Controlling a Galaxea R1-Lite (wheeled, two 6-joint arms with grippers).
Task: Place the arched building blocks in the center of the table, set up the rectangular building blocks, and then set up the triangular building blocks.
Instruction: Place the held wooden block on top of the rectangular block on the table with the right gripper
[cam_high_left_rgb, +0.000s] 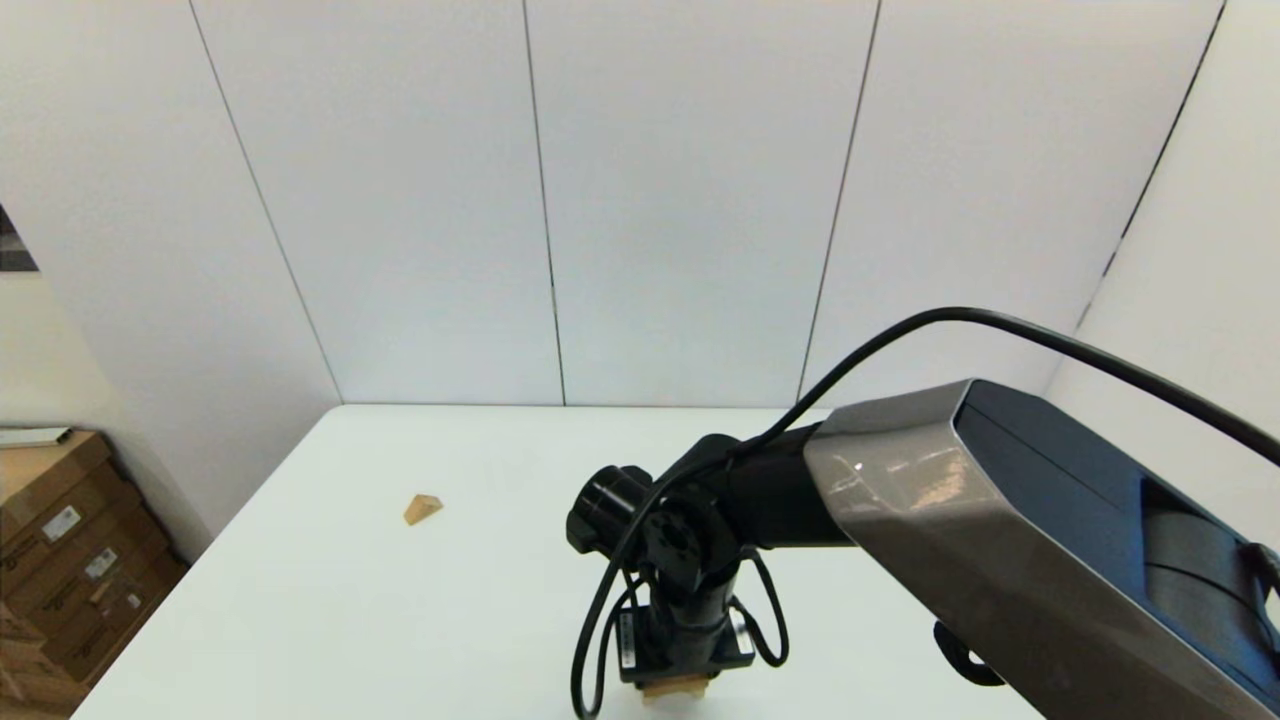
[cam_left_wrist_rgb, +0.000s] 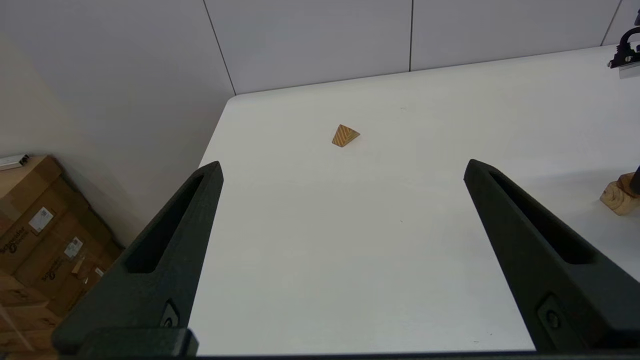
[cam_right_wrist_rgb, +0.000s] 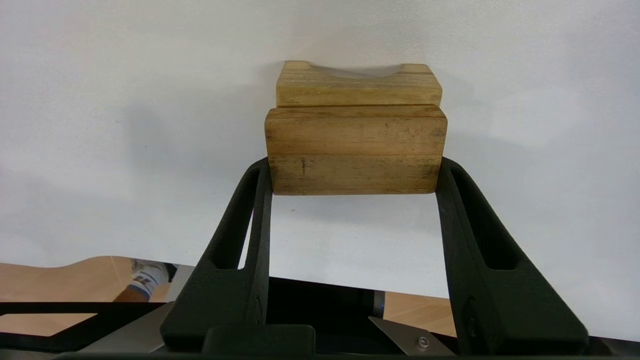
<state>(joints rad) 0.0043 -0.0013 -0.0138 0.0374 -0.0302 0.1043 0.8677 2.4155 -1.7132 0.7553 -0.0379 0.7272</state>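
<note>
Fingers of my right gripper (cam_right_wrist_rgb: 354, 172) pinched the rectangular block (cam_right_wrist_rgb: 356, 150) by its ends, just beside the arched block (cam_right_wrist_rgb: 358, 84) on the white bench (cam_high_left_rgb: 480, 620). My left gripper (cam_left_wrist_rgb: 342, 167) hung spread wide, the triangular block (cam_left_wrist_rgb: 345, 135) well ahead.

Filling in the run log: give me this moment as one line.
right gripper: shut on rectangular block, against arched block | left gripper: open, idle | triangular block: untouched
</note>
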